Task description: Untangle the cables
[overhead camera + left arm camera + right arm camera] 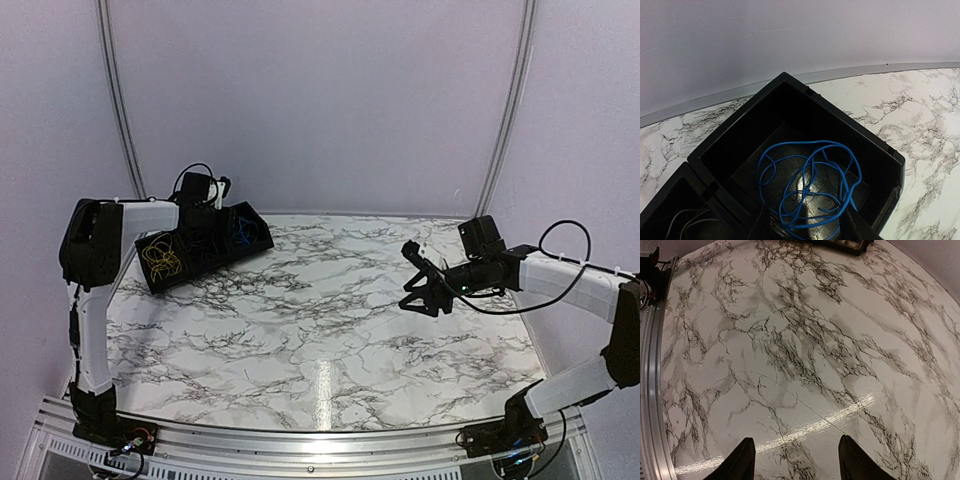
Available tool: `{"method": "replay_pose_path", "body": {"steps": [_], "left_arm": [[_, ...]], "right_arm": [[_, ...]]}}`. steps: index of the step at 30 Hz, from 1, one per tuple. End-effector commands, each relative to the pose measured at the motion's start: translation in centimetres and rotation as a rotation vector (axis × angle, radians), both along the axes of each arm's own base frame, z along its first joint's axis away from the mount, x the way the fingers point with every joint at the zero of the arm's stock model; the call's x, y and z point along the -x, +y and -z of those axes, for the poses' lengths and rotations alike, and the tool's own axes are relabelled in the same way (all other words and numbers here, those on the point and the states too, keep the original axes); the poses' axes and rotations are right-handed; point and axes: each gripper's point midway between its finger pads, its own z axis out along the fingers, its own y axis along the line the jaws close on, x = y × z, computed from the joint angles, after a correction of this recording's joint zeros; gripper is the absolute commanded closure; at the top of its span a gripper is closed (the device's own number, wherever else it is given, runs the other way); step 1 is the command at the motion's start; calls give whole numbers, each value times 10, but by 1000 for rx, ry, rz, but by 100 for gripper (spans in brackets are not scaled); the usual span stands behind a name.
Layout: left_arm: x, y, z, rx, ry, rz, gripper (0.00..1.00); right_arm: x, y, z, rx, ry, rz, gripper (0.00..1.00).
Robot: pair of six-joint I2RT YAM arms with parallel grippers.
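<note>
A loose blue cable (804,142) lies coiled on the floor of one compartment of a black tray (790,80) at the table's back left. In the top view the blue cable (241,232) fills the tray's right compartment and a yellow cable (160,258) the left one. My left gripper (807,230) hangs just over the blue coil, jaws apart, with part of the coil lying below the fingertips (855,226). A pale cable (684,221) shows faintly in the neighbouring compartment. Over the right side of the table my right gripper (420,290) hovers open and empty.
The black tray (215,262) sits tilted near the back wall, with the left arm reaching over it. The marble table (800,340) lies under my right gripper (795,460), and a metal rail (652,390) runs along its near edge.
</note>
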Motion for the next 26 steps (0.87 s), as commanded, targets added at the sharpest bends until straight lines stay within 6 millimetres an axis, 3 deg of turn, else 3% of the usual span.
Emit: {"method": "replay_pose_path", "body": {"steps": [1, 7, 10, 12, 16, 20, 23, 25, 26], "left_arm": [[18, 6, -30, 8, 27, -2, 49], [41, 14, -62, 15, 12, -25, 47], [61, 18, -77, 47, 25, -38, 44], [81, 18, -85, 77, 36, -46, 42], [123, 1, -132, 103, -85, -18, 40], [171, -27, -182, 124, -196, 59, 39], [199, -35, -199, 152, -247, 103, 37], [216, -34, -202, 171, -280, 117, 27], [223, -32, -201, 185, -289, 119, 6]], "right_arm": [[-6, 2, -17, -19, -30, -19, 43], [-5, 3, -20, -21, -37, -27, 43], [-11, 1, -32, -17, -69, -4, 43], [-19, -2, -55, -22, -131, 34, 43], [-52, -23, -109, -37, -323, 222, 39], [-82, -63, -163, -121, -401, 481, 6], [-91, -81, -186, -149, -434, 611, 1], [-89, -88, -196, -150, -463, 649, 2], [-86, -90, -192, -142, -472, 651, 1]]}}
